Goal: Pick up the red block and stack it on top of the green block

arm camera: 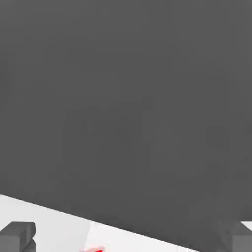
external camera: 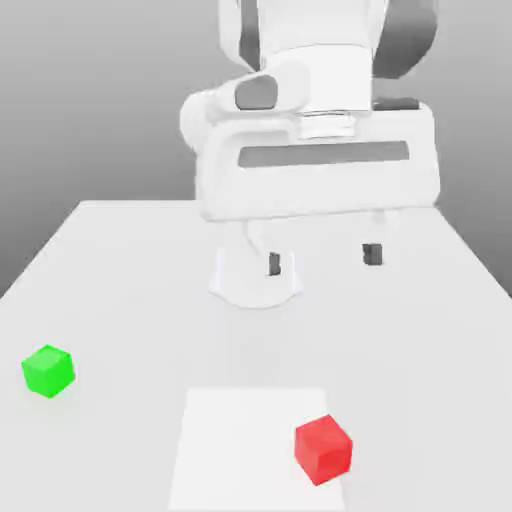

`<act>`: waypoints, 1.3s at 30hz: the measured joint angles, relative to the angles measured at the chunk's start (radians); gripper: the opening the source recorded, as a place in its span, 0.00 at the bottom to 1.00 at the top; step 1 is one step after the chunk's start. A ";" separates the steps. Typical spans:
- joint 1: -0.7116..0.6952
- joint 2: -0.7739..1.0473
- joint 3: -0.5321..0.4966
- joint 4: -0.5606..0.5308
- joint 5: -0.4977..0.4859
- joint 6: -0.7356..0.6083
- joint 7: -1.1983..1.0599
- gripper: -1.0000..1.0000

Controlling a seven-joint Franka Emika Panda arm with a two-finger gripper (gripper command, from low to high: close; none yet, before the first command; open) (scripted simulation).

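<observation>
Above the white table (external camera: 120, 260), the gripper (external camera: 322, 258) hangs with its fingers spread wide and empty, ready to descend. The red block (external camera: 323, 450) sits near the front edge (on a paler patch), well apart from the green block (external camera: 48, 370) toward the exterior view's left, so nothing is stacked yet.

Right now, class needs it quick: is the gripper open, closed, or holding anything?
Gripper: open, holding nothing; the red block lies on the table.
</observation>
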 joint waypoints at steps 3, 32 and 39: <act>0.016 0.109 0.010 -0.033 -0.006 0.049 -0.032 0.50; -0.094 0.250 -0.112 -0.111 -0.064 0.114 -0.056 0.00; -0.332 0.188 -0.234 -0.140 -0.086 0.087 -0.047 0.00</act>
